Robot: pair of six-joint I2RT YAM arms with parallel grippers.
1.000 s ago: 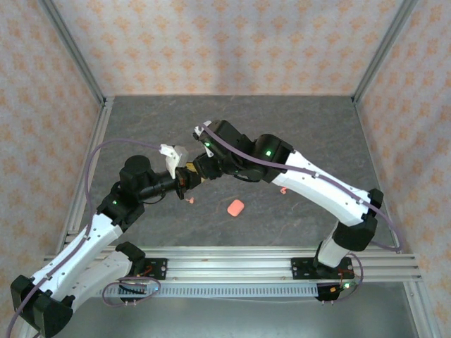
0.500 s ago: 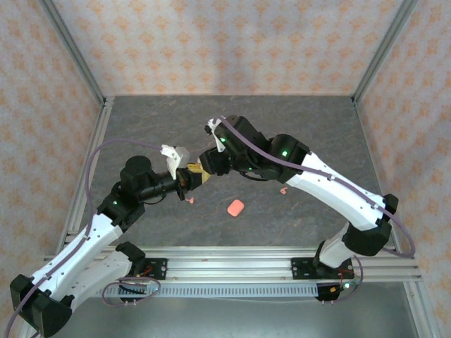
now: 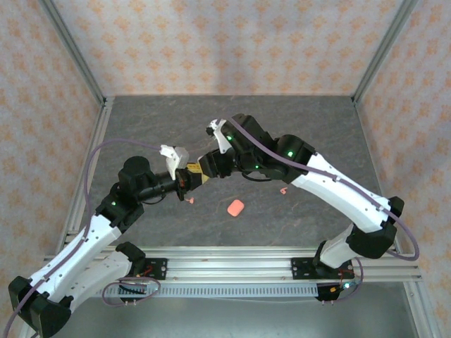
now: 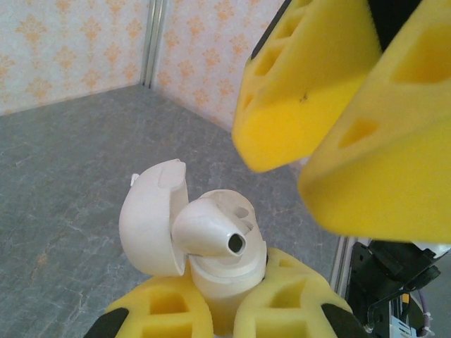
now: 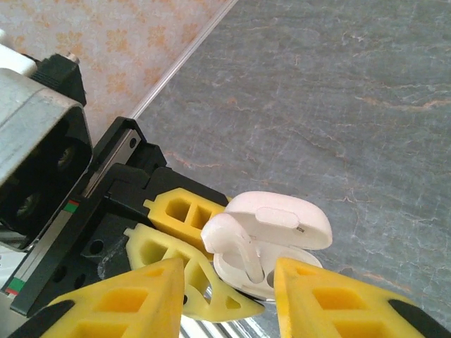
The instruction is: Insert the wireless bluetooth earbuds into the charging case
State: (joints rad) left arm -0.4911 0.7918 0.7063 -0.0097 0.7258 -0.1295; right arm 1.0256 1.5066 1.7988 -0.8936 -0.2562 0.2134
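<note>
The left tool (image 4: 225, 304) is pinched on the base of a white charging case (image 4: 224, 271), held up above the middle of the tabletop (image 3: 141, 127) with its lid (image 4: 151, 220) swung open. A whitish earbud (image 4: 210, 231) sits partway in the case, tilted, its head end poking out. The right tool (image 5: 229, 296) hovers just beside the case with its yellow fingers (image 5: 120, 304) spread and nothing between them. A coral-pink case (image 3: 235, 207) lies on the tabletop towards the near edge, one coral-pink earbud (image 3: 189, 201) to its left and another (image 3: 283, 190) to its right.
</note>
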